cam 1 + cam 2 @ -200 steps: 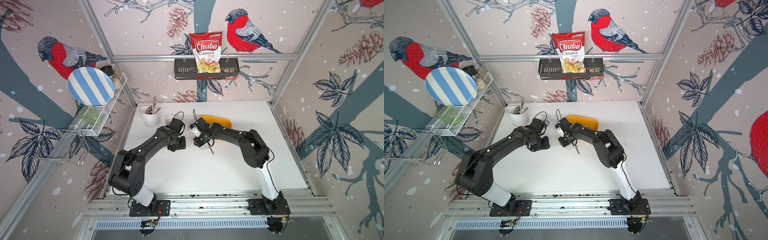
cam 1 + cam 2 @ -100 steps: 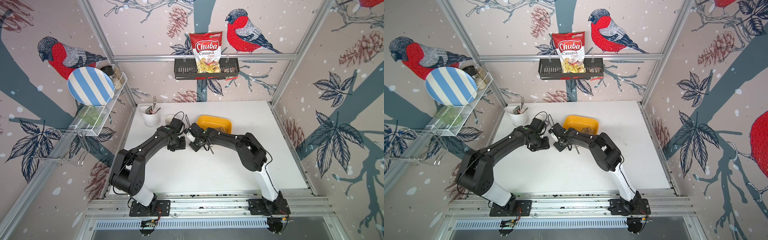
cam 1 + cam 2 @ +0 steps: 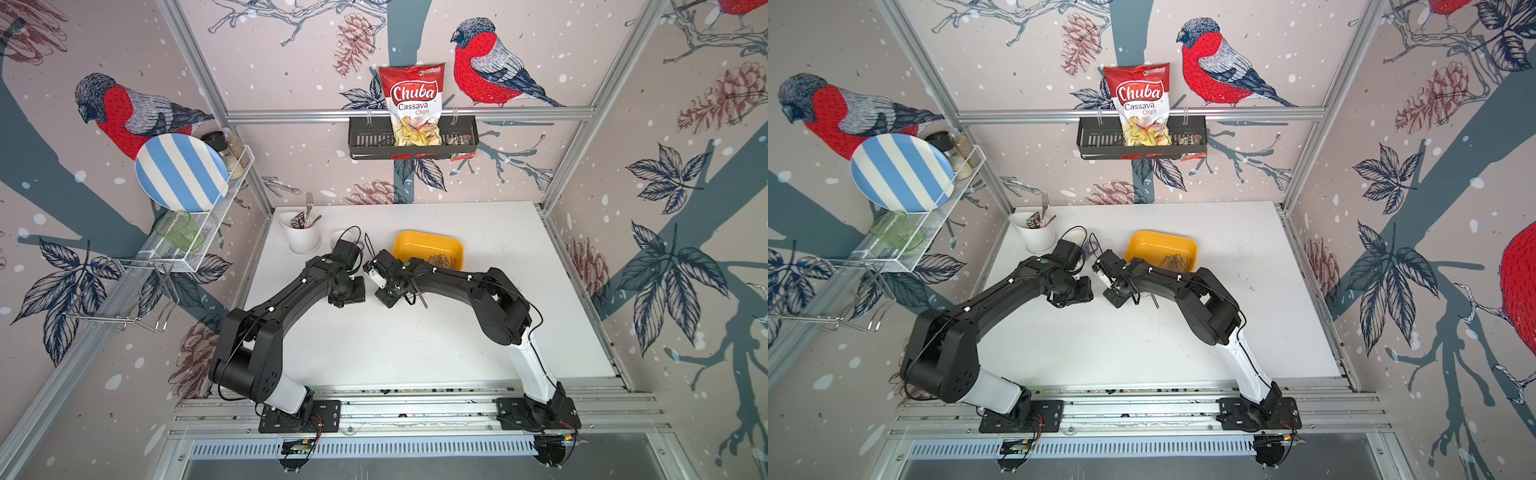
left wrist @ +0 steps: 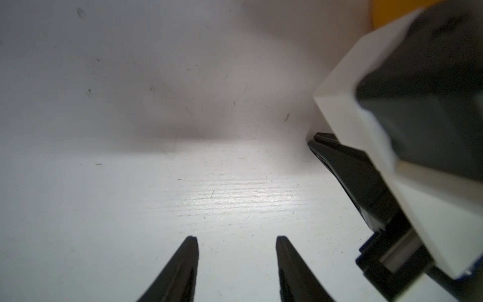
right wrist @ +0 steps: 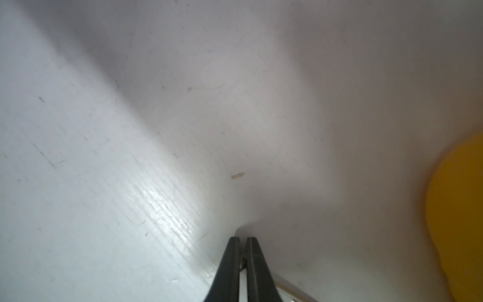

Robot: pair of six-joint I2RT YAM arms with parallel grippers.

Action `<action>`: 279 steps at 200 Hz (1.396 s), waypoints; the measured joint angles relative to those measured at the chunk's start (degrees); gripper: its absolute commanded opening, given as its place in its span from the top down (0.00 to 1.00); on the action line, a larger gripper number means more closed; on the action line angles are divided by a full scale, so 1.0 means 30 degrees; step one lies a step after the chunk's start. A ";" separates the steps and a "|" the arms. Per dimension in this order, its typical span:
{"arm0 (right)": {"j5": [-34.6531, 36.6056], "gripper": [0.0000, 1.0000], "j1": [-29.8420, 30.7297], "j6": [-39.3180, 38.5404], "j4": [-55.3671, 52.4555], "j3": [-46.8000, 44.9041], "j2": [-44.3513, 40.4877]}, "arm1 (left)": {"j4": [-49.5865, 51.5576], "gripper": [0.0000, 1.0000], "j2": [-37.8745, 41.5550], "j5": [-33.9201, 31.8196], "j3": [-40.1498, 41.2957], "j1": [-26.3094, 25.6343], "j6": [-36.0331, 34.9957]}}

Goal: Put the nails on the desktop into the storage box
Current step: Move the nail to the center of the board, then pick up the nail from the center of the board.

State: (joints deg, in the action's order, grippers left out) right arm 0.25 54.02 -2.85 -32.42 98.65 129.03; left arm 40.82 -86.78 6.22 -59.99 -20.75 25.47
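White desktop (image 3: 415, 353), storage box (image 3: 409, 246), utensil holder (image 3: 305, 244), nail (image 3: 422, 300)

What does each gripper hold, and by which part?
Left gripper: open, holds nothing. Right gripper: shut, with only a thin gap left; whether it pinches anything there cannot be told.

We see right arm (image 3: 449, 277) slid off box (image 3: 417, 249), over toward left gripper (image 4: 236, 238). More of box shows now. Right gripper (image 5: 243, 238) jaws pulled in, almost touching.
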 measured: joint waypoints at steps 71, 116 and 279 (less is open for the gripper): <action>-0.1180 0.75 -0.0342 0.0539 -0.1348 0.0933 0.0182 | 0.0029 0.48 0.0546 -0.0058 0.0510 0.0102 0.0015; -0.2630 0.64 -0.1647 0.1676 -0.1173 -0.0240 -0.2040 | -0.0044 0.49 0.0612 -0.0044 0.0750 0.0102 0.0051; -0.4248 0.57 -0.6958 0.6003 0.0663 -0.5705 -1.1074 | -0.0663 0.58 -0.7541 -0.0525 -0.6586 -0.3322 -0.6360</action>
State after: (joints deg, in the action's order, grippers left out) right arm -12.49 33.15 15.16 -30.44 81.54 95.81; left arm 38.83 -109.40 4.64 -79.75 -30.72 6.39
